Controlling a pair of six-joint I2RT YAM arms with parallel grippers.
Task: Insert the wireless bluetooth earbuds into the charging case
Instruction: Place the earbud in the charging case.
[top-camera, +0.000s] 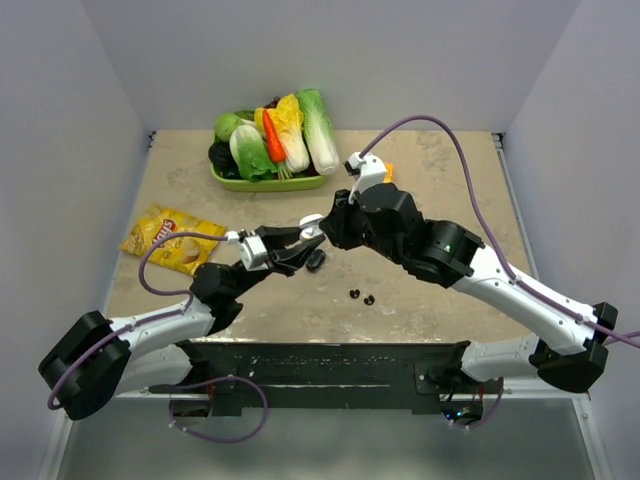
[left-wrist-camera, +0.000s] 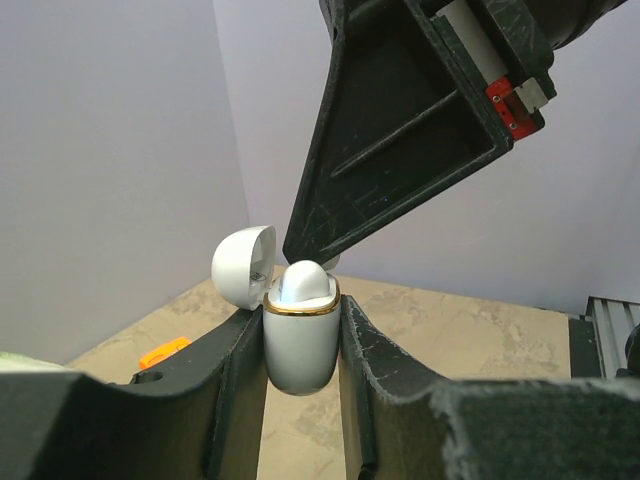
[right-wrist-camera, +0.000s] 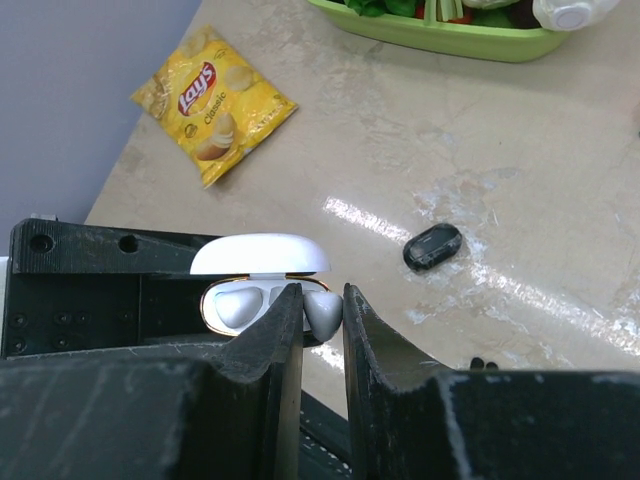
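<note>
The left gripper (top-camera: 298, 243) squeezes tight on the white charging case (left-wrist-camera: 300, 350). It holds the case up off the table (top-camera: 450, 170), near the middle. The case stands up straight between the two black fingers. Its round lid (left-wrist-camera: 240, 262) is flipped open and leans back toward 10 o'clock in the left wrist view.

The right gripper (top-camera: 326, 223) comes in from 3 o'clock and meets the left one tip to tip. Its fingers pinch a white earbud (right-wrist-camera: 324, 312). The earbud sits right at the open mouth of the case, touching the gold rim. I cannot tell if it is all the way in its hole.

Two black earbuds lie on the table at 5 o'clock from the case, one (top-camera: 354, 294) just beside the other (top-camera: 369, 299). A black oval thing (right-wrist-camera: 432, 247) lies on the table near the grippers, at about 5 o'clock from the case.

A yellow bag of chips (top-camera: 170, 240) lies at 9 o'clock. A green tray (top-camera: 270, 183) full of toy veggies sits at 12 o'clock, at the far side of the table.
</note>
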